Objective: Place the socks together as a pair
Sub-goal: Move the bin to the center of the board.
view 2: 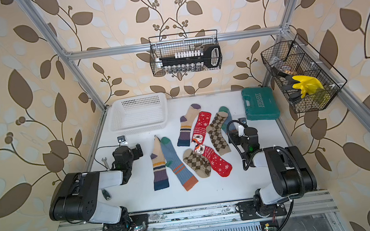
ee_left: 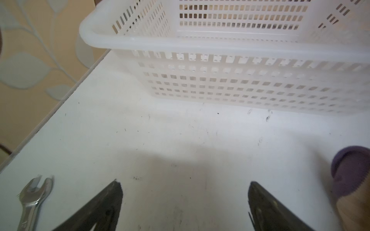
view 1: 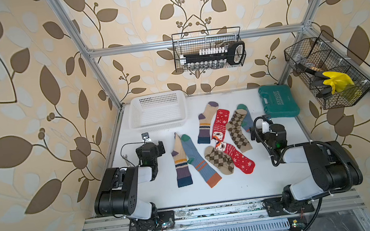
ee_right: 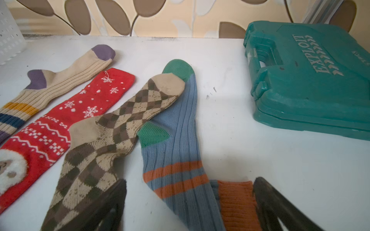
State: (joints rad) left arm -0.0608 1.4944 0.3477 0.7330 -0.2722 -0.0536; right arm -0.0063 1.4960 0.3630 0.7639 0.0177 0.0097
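Left claw (ee_left: 184, 183), right claw (ee_right: 190, 181): both spread, empty — eight socks (view 1: 233, 156) loose on white tabletop (view 1: 237, 187).
Right claw straddles orange cuff of blue-grey sock (ee_right: 176, 140), green toe and heel; alongside lie brown-tan argyle sock (ee_right: 112, 128), red snowflake sock (ee_right: 80, 104), cream striped sock (ee_right: 66, 80) — teal case (ee_right: 312, 80) beyond reads "EXPLOIT".

I read bare table (view 1: 213, 192) along the whole near edge: free passage. In the far left corner the white basket (view 1: 159, 124) blocks travel; a bare lane lies between its near wall and the left gripper (ee_left: 185, 184), whose jaws stand wide apart. A wrench (ee_left: 34, 198) lies near that gripper, toward the table edge. On the right, the teal case (ee_right: 310, 80) and the blue-grey sock (ee_right: 176, 124) bound a bare lane. The socks (view 1: 218, 138) cover the centre.
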